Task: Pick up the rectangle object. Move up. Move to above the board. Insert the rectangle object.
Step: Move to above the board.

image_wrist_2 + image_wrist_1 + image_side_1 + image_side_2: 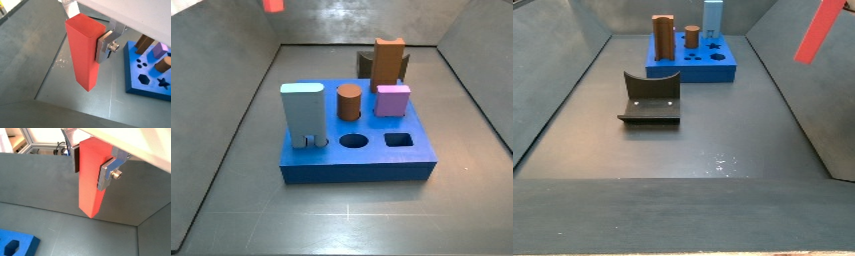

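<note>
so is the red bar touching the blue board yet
Apart. A side view shows the rectangle object, held in the claw, hanging in the air well clear of the board.

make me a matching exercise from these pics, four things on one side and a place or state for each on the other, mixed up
Things:
1. rectangle object
2. board
3. fixture
4. pale blue block

Places or states:
A. standing in the board, near a corner
B. held in the end effector, raised off the floor, away from the board
C. resting on the floor with pegs in its top
D. standing on the floor in front of the board in a side view

Pairs: 1-B, 2-C, 3-D, 4-A
</note>
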